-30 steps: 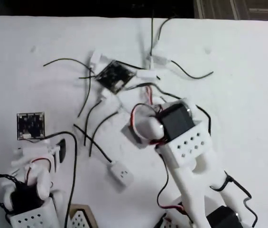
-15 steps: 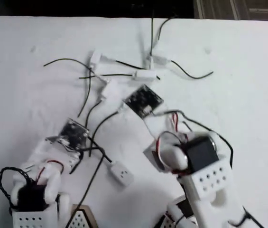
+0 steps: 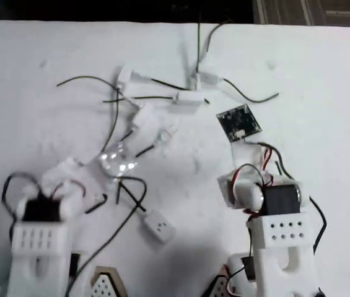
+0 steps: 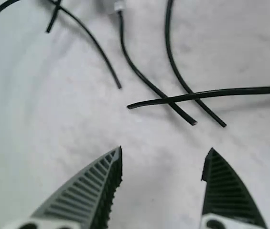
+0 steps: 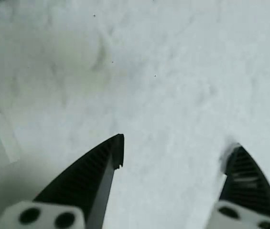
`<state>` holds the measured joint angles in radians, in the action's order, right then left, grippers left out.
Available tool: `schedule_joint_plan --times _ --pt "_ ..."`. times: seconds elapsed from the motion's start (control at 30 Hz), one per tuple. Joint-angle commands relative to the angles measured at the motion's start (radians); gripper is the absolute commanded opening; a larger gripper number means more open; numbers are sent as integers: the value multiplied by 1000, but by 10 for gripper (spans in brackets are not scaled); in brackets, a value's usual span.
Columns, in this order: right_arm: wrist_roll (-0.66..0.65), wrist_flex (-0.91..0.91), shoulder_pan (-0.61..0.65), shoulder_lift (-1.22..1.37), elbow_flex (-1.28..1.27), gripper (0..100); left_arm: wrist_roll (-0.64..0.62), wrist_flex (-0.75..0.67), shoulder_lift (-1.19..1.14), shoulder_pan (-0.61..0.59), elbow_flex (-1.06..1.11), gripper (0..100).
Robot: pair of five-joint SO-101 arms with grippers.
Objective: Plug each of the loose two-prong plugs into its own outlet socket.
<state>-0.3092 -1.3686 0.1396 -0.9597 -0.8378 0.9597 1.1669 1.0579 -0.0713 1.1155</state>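
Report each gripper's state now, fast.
Left gripper: jaws open, holding nothing.
Right gripper: jaws open, holding nothing.

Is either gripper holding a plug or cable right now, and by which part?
Nothing is held. The left gripper is open and empty, short of the cables; the right gripper is open and empty too.
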Motion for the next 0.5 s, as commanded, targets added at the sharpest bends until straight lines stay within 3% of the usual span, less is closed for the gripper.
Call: schedule_joint_plan --times 0.0,0.23,0.4,0.47 --pt "-2 30 -15 -16 -8 308 147 -60 -291 94 -120 271" --pt "-3 58 -130 -19 -8 308 216 -256 -398 200 -61 266" --pt "-3 71 -163 -19 -8 308 216 -342 -438 300 -23 159" --pt "-3 71 -165 -22 -8 308 216 -351 -475 318 -29 160"
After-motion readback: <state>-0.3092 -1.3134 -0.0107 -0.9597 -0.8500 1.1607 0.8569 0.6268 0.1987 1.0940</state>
